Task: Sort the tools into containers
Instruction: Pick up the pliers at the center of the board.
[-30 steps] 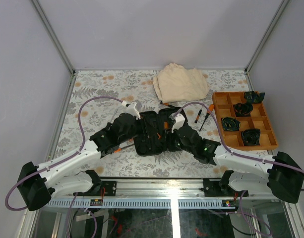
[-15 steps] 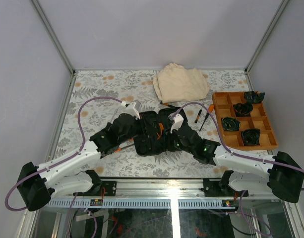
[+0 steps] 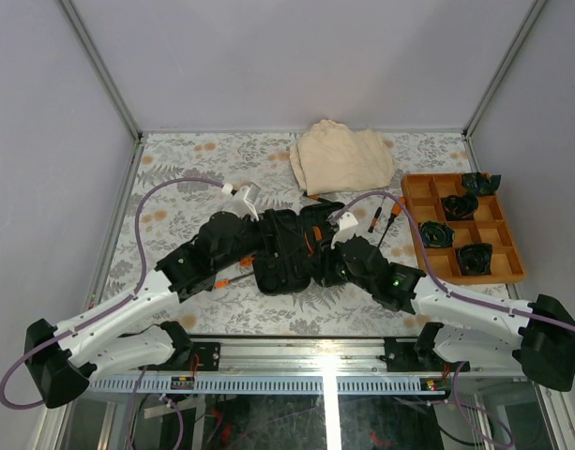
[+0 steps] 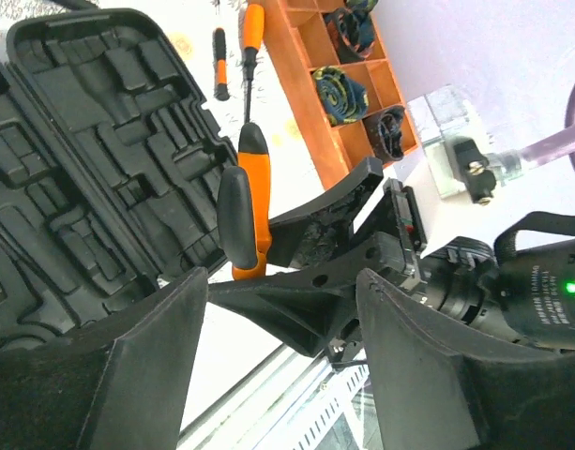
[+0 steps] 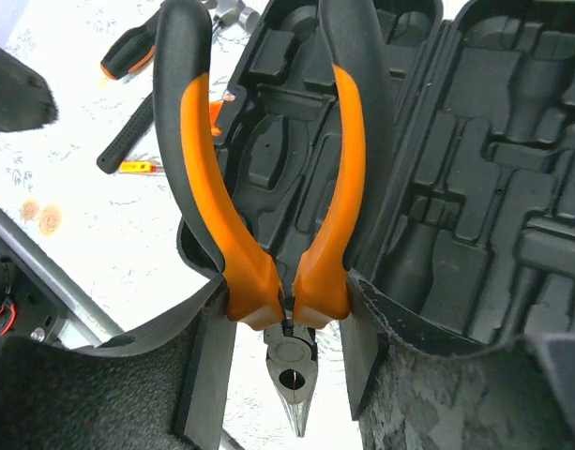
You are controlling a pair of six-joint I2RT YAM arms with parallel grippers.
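Note:
The black tool case (image 3: 289,251) lies open mid-table, its moulded slots showing in the left wrist view (image 4: 81,159) and the right wrist view (image 5: 475,141). My right gripper (image 5: 285,300) is shut on orange-handled pliers (image 5: 268,187), nose pointing down, over the case's edge (image 3: 317,255). My left gripper (image 4: 282,281) is open and empty, facing the right gripper over the case (image 3: 271,242); it sees the pliers (image 4: 248,202). Two screwdrivers (image 3: 383,217) lie right of the case. More tools (image 3: 226,279) lie left of it, also in the right wrist view (image 5: 128,52).
A beige folded cloth (image 3: 341,157) lies at the back, with a small tool (image 3: 315,198) at its front edge. An orange divided tray (image 3: 501,246) holding dark bundles stands at the right. White walls enclose the floral table (image 3: 184,169).
My right gripper has shifted slightly right with the pliers still in it. My left gripper has risen a little.

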